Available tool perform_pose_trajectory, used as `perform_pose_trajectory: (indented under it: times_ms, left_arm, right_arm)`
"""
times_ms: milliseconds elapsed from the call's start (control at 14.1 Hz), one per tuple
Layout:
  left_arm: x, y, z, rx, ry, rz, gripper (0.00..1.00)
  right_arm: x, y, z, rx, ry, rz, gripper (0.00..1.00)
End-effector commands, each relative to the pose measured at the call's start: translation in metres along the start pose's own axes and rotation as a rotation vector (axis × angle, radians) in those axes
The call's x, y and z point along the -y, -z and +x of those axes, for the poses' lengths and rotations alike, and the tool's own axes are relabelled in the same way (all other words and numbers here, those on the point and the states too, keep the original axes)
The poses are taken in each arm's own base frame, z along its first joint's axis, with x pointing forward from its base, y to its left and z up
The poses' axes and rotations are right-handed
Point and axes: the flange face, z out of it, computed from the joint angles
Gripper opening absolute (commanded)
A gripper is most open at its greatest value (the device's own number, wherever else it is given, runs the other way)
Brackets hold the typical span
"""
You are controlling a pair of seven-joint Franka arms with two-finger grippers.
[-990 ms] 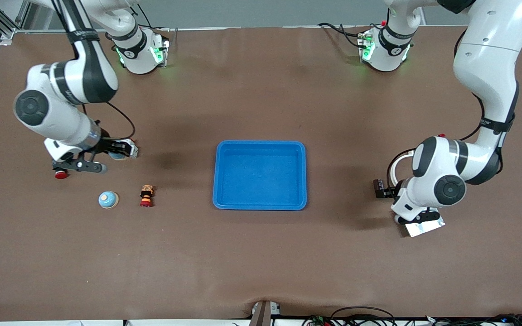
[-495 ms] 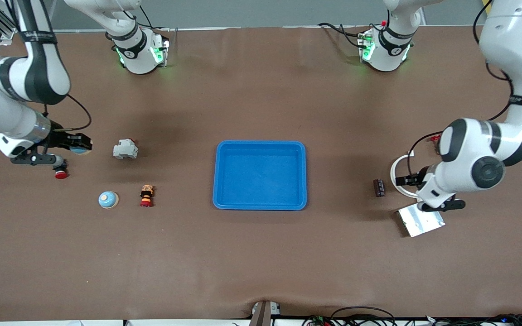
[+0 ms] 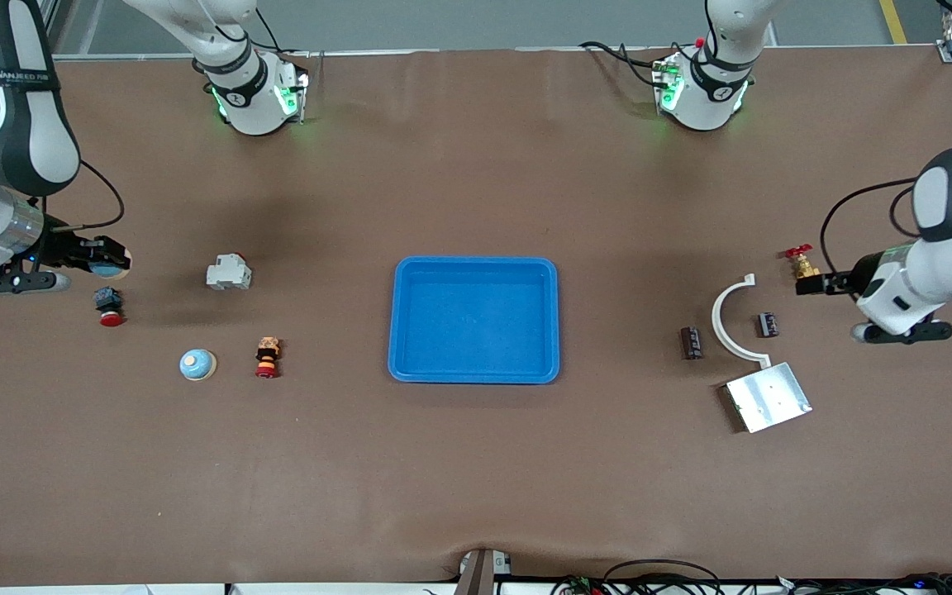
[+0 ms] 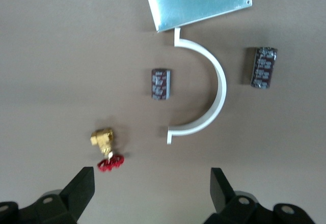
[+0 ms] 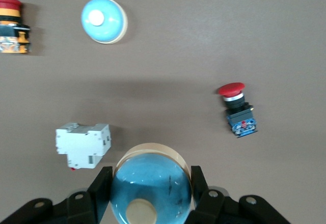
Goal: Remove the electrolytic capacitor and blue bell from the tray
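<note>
The right gripper (image 3: pixel 108 258) clamps a blue bell (image 5: pixel 151 185) above the table (image 3: pixel 476 463), over a red push button (image 3: pixel 109 304). The left gripper (image 4: pixel 153 186), jaws spread and empty, hovers over a brass valve (image 4: pixel 106 148), with two capacitors (image 4: pixel 160 84) near it, on either side of a white bracket (image 4: pixel 211 99).
</note>
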Motion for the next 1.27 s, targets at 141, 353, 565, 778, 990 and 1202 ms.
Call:
perform_pose_trajectory:
  times_ms: [141, 353, 565, 778, 990, 1202]
  left_arm:
    - [-0.022, 0.048, -0.043, -0.020, 0.021, -0.004, 1.00]
    - [-0.027, 0.072, -0.059, -0.038, 0.032, 0.014, 1.00]
    - [-0.034, 0.100, -0.073, -0.076, 0.043, 0.022, 1.00]
    - [-0.041, 0.130, -0.079, -0.112, 0.048, -0.013, 1.00]
    - [-0.046, 0.156, -0.081, -0.132, 0.033, -0.018, 1.00]
    - [-0.046, 0.168, -0.082, -0.159, 0.032, -0.019, 1.00]
  right_arm:
    - [-0.008, -0.033, -0.006, -0.044, 0.012, -0.006, 0.00]
    - [-0.018, -0.055, -0.007, -0.057, 0.013, 0.075, 0.00]
    - [-0.027, -0.064, -0.007, -0.075, 0.023, 0.085, 0.00]
    - [-0.029, -0.071, -0.005, -0.076, 0.023, 0.080, 0.00]
    - [-0.030, -0.076, -0.004, -0.078, 0.020, 0.076, 0.00]
    - [-0.030, -0.080, -0.003, -0.077, 0.022, 0.074, 0.00]
